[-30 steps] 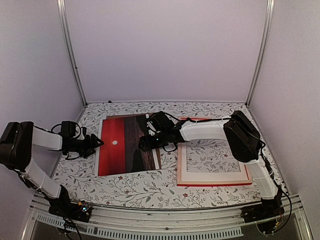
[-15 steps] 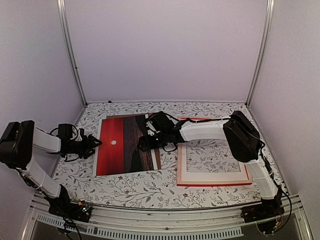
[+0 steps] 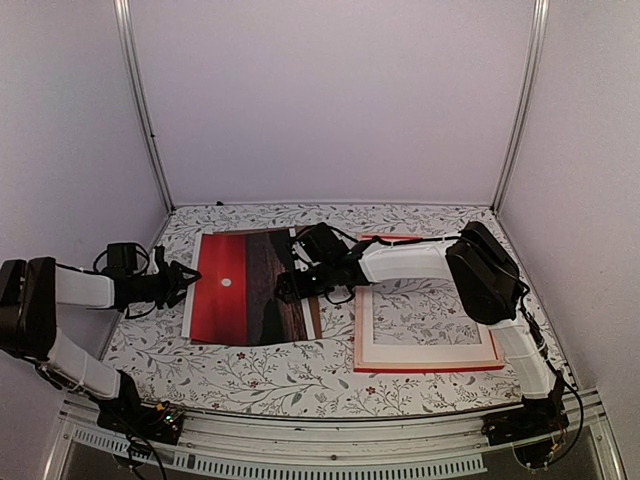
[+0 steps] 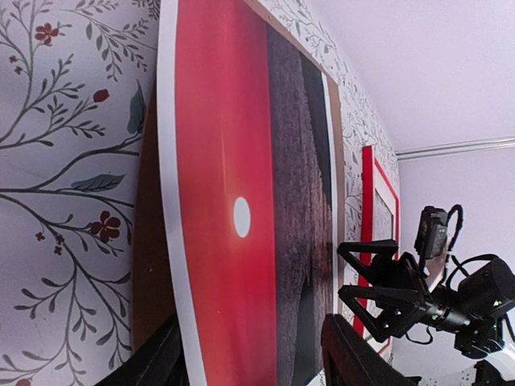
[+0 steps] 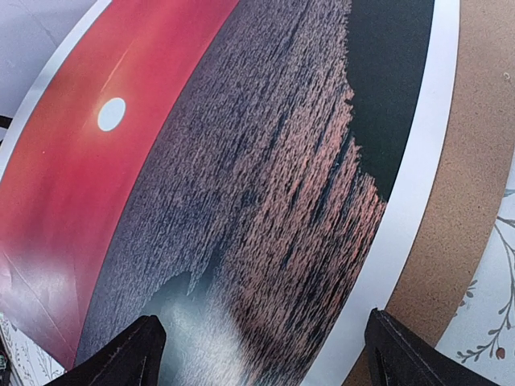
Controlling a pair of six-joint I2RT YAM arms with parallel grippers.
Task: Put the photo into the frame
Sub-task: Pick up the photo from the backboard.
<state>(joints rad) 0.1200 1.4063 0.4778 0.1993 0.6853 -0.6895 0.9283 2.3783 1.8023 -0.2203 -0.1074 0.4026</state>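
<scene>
Photo [image 3: 240, 285] lies face up on its brown backing board [image 4: 149, 273] on the flowered table [image 3: 300, 385]. It sits left of the frame [image 3: 430, 356], with a strip of table between them. The frame lies flat, and the table's pattern shows through its opening. My left gripper [image 4: 253, 342] sits at the photo's left edge with its jaws apart and the white border [image 4: 170, 209] running in between them — whether either finger touches the paper I cannot tell. My right gripper [image 5: 263, 322] is spread wide over the dark half, clamped on nothing. Its arm reaches across the frame's far left corner — the one thing lying over the frame.
</scene>
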